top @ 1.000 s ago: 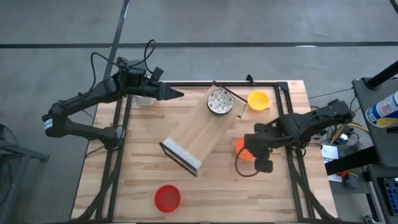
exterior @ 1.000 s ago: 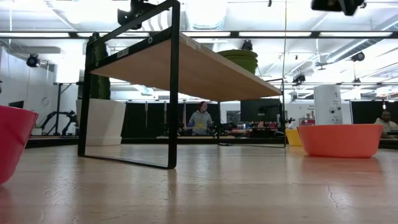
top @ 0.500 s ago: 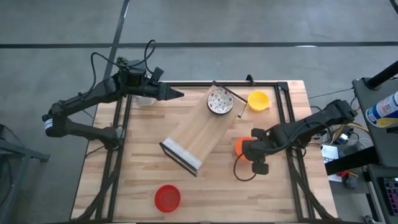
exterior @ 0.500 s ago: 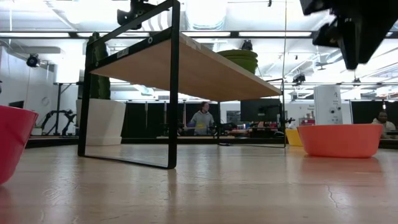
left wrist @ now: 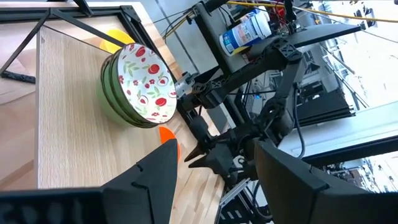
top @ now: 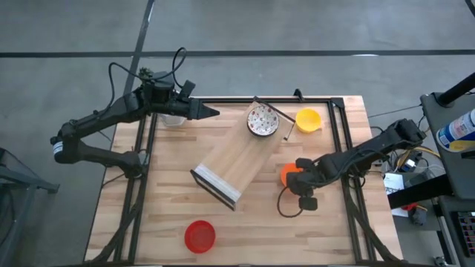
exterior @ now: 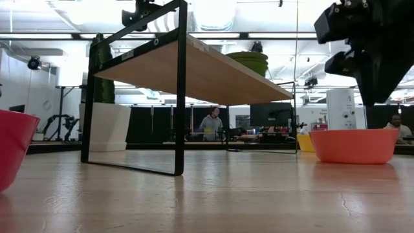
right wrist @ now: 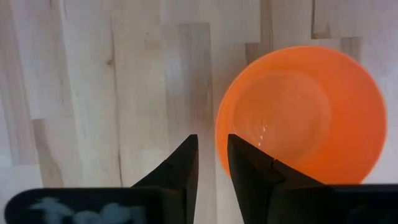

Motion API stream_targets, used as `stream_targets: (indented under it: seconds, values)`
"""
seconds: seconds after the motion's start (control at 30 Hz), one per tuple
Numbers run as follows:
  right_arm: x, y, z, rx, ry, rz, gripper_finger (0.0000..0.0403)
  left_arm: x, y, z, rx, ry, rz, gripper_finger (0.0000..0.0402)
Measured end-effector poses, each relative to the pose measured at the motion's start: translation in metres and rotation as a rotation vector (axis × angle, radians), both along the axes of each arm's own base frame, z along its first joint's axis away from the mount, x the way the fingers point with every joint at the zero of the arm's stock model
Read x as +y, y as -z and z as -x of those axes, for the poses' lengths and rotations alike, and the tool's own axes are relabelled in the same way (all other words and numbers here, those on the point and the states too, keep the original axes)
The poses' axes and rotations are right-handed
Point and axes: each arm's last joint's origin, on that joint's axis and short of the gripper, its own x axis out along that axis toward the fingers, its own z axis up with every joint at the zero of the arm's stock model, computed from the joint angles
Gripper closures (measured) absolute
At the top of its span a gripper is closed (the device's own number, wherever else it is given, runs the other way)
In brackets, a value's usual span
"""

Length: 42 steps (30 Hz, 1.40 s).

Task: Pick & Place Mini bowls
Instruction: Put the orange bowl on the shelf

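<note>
The wooden table (top: 148,193) is pale; my right pincer (right wrist: 211,163), fingers narrow and holding nothing, hangs at the orange mini bowl (right wrist: 298,112) rim; next I must straddle the rim and close.

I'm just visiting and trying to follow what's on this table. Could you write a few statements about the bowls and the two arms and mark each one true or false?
1. The right gripper is right above the rim of the orange bowl. True.
2. The orange bowl is lifted off the table. False: it sits on the wooden table.
3. The red bowl sits alone near the table's front edge. True.
4. The left gripper holds the yellow bowl. False: its fingers are open and empty, far from that bowl.
5. The stack of patterned bowls rests on the raised wooden shelf. True.
</note>
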Motion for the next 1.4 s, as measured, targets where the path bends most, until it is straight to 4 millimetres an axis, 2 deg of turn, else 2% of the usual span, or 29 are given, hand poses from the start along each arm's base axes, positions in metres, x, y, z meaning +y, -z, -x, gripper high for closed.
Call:
stream_targets:
  seconds: [0.67,0.87,1.0,1.4]
  values:
    - [0.007,0.046,-0.016,0.158,-0.005,0.018,0.0332,0.000,0.000,0.000,0.003,0.000,0.003,0.0197]
    - [0.010,0.031,-0.022,0.126,-0.008,-0.020,0.0339,0.000,0.001,0.000,0.003,0.006,0.009,0.0197]
    - [0.005,0.021,-0.020,0.082,0.054,0.083,0.0329,0.000,0.001,0.000,0.004,0.006,0.009,0.0197]
    - [-0.002,0.027,-0.018,0.097,0.094,0.131,0.0251,-0.001,0.000,0.000,0.001,0.027,0.008,0.0197]
